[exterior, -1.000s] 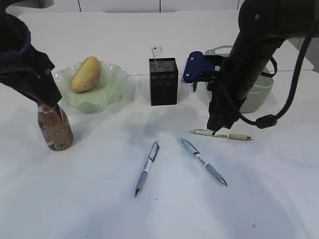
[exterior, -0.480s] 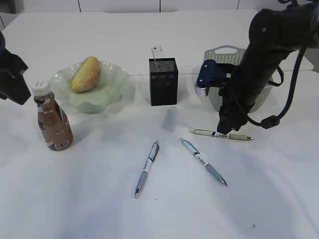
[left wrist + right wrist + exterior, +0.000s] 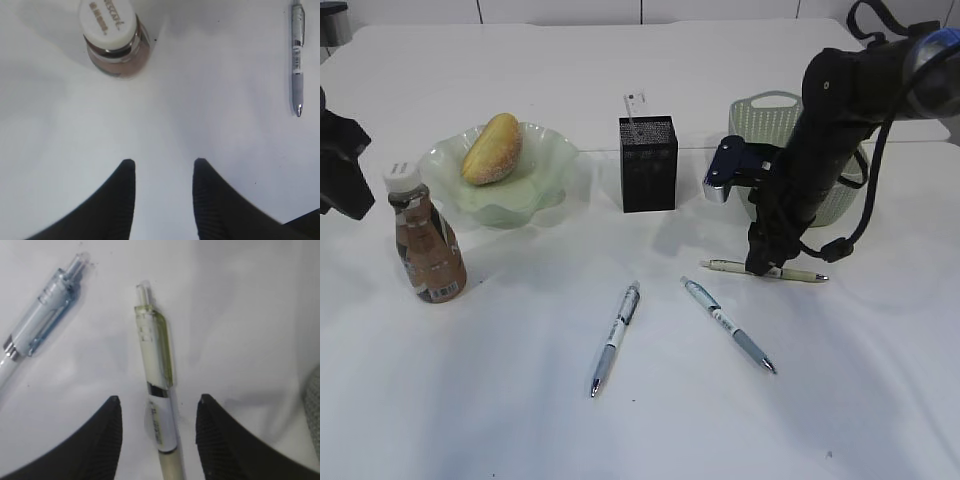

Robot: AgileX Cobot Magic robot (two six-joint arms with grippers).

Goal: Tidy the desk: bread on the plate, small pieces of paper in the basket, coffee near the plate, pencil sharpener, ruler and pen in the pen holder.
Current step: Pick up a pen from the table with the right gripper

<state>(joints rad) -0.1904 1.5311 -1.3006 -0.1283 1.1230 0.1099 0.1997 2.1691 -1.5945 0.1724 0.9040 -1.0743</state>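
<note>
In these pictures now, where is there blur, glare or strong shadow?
Exterior view: sharp, soft shadows on the desk, most under the right arm by the pen. Left wrist view: the coffee cap is bright and its print partly washed out; the left gripper fingers are a little soft. Right wrist view: pen body in focus, right gripper fingers slightly blurred.

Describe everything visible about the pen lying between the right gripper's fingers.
The pen is a slim click pen with a clear olive-tinted upper barrel, a clear push button, a metal band and a white lower body bearing a printed label. It looks like plastic. It lies flat on the white desk in front of the basket, between the open fingers of the right gripper, which do not visibly touch it.
</note>
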